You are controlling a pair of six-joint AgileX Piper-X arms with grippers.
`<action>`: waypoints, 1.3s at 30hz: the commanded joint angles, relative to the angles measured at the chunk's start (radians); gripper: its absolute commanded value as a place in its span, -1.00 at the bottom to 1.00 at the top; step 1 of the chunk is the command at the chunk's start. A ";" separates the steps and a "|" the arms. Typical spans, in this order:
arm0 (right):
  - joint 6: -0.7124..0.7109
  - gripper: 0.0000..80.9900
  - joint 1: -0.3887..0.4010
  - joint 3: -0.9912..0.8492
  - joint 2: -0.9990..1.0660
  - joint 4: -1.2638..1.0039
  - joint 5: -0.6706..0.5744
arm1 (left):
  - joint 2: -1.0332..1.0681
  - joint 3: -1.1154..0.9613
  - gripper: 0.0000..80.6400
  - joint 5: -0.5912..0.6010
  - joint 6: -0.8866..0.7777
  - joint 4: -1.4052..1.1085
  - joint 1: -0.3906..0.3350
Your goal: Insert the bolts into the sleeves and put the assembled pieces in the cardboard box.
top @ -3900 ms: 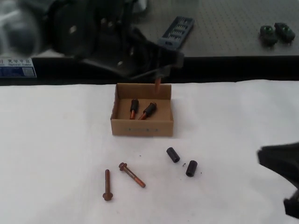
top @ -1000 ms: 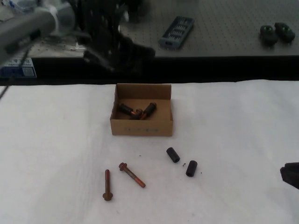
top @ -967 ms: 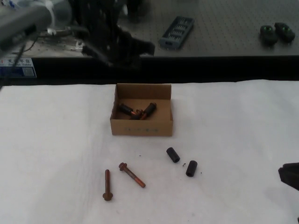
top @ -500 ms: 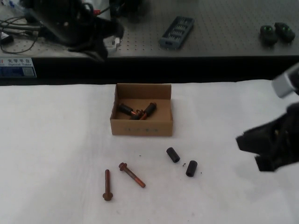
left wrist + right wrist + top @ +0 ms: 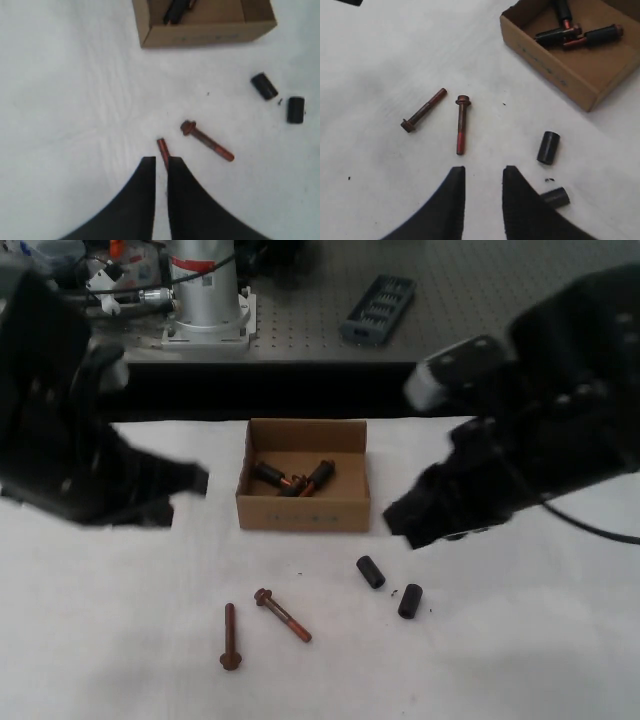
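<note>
Bolts [image 5: 282,615] and sleeves [image 5: 371,572] loose on the counter [image 5: 520,660]; cardboard box [image 5: 303,512] partly filled.
From the high view, the two bolts lie side by side at about 7 o'clock from the box, close but not touching. The two black sleeves lie at about 5 o'clock, apart from each other and from the bolts. Three assembled pieces [image 5: 290,478] lie clustered inside the box. The left arm stands at 9 o'clock from the box and the right arm at 3 o'clock. The left pincer [image 5: 161,162] shows only a thin gap between its fingers and grips nothing; one bolt's end lies just beyond its tips. The right pincer [image 5: 484,172] is parted wider and empty, with one sleeve just beside a finger.
</note>
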 commanded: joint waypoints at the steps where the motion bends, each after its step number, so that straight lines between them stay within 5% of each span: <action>1: -0.008 -0.49 0.038 -0.060 0.087 -0.001 0.004 | -0.076 0.133 -0.82 -0.004 -0.007 -0.016 0.000; 5: -0.008 -0.49 0.087 -0.158 0.220 0.038 0.008 | -0.163 0.252 -0.63 -0.026 -0.007 -0.015 0.000; 11: -0.008 -0.49 0.120 -0.299 0.396 0.107 0.048 | -0.297 0.344 0.06 -0.110 -0.007 0.075 0.022; 19: -0.008 -0.23 0.147 -0.441 0.555 0.159 0.097 | -0.490 0.352 -0.20 -0.185 0.106 0.246 0.039; 39: -0.061 -0.23 0.226 -0.510 0.685 0.205 0.332 | -0.632 0.352 -0.20 -0.185 0.106 0.384 0.039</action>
